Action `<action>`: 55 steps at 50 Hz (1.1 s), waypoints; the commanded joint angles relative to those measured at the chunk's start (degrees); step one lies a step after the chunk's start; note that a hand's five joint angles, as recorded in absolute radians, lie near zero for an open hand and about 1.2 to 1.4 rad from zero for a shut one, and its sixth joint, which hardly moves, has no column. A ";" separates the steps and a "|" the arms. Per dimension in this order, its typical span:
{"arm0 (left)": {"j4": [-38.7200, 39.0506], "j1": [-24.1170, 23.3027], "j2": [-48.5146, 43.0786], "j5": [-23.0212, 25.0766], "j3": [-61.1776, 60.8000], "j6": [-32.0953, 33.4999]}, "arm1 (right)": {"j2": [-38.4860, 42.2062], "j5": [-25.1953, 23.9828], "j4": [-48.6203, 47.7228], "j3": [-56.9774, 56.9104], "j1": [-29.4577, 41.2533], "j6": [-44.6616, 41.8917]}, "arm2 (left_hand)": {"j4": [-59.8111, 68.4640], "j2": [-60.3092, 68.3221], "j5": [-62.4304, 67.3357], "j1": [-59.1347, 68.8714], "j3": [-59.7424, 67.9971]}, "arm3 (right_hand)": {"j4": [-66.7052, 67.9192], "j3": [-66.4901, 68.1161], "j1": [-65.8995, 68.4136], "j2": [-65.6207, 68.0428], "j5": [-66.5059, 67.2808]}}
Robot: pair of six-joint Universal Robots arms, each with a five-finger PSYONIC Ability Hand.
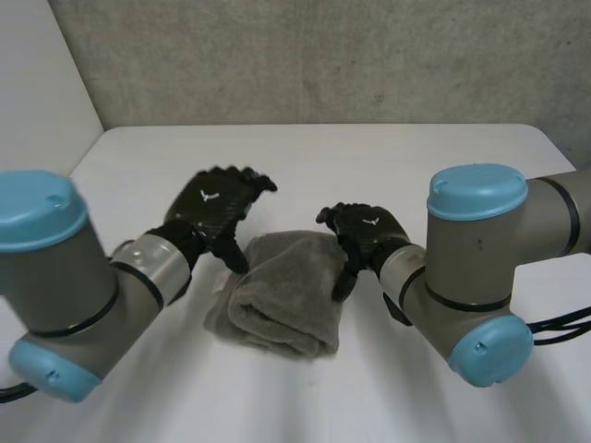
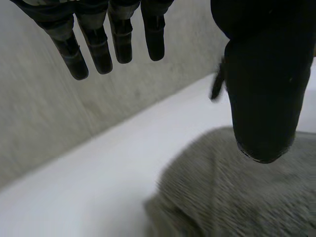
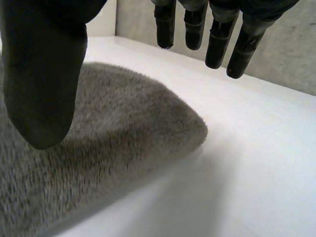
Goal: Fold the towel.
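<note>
Where the towel lay: the grey towel (image 1: 282, 295) sat folded into a thick, layered bundle on the white table (image 1: 388, 157), between the two hands and towards the robot's side of the table.
Towel shape: a rounded fold ran along its near right side, and a thinner layer stuck out flat at its near left corner.
Left hand: the left hand (image 1: 217, 208) hung at the towel's far left corner, palm down, with its straight fingers (image 2: 101, 47) spread well apart from the thumb and nothing between them.
Left thumb: its tip was over the towel's edge in the left wrist view; whether it touched the cloth could not be told.
Right hand: the right hand (image 1: 367, 231) was at the towel's far right edge, its fingers (image 3: 217, 42) straight and held wide of the thumb, gripping nothing.
Right thumb: it was low over the towel's top, with its shadow on the pile beneath; contact could not be made out.
Arms: both grey arms with light-blue caps reached inward from the sides.
Backdrop: a rough grey wall (image 1: 323, 55) stood behind the table.
</note>
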 commanded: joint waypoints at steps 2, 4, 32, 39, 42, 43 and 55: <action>-8.44 -0.21 -8.46 -0.17 5.38 -4.76 | 1.07 0.07 0.00 -0.60 0.13 9.23 | 2.06 2.19 2.32 1.95 2.13 | -4.89 -3.77 -3.21 -4.27 -3.80; -8.96 -0.21 -9.51 -0.26 5.38 -4.50 | 2.03 0.07 0.00 -0.52 0.21 10.11 | 2.06 2.19 2.32 1.95 2.13 | -4.89 -3.77 -3.21 -4.27 -3.80; -5.71 0.93 -13.55 -6.59 5.20 4.91 | 8.45 2.01 -0.35 -2.62 2.50 9.76 | 1.39 1.52 1.65 1.28 1.46 | -4.89 -3.77 -3.21 -4.27 -3.80; -6.15 0.84 -3.38 -6.59 5.20 2.46 | -2.77 2.53 -0.27 -3.77 1.36 9.24 | -0.29 -0.17 -0.04 -0.40 -0.22 | -4.89 -3.77 -3.21 -4.27 -3.80; -6.15 0.76 1.71 -6.76 5.64 -0.87 | -9.62 2.62 0.35 -3.85 0.40 7.49 | -0.29 -0.17 -0.04 -0.40 -0.22 | -4.89 -3.77 -3.21 -4.27 -3.80; -6.15 0.76 1.74 -6.76 5.64 -0.89 | -9.65 2.62 0.35 -3.86 0.39 7.47 | -0.29 -0.17 -0.04 -0.40 -0.22 | -4.89 -3.77 -3.21 -4.27 -3.80; -21.33 5.32 19.92 -7.37 11.17 -11.70 | -27.67 5.17 6.75 -2.10 -12.88 -7.28 | -3.82 -3.70 -3.57 -3.94 -3.75 | -4.89 -3.77 -3.21 -4.27 -3.80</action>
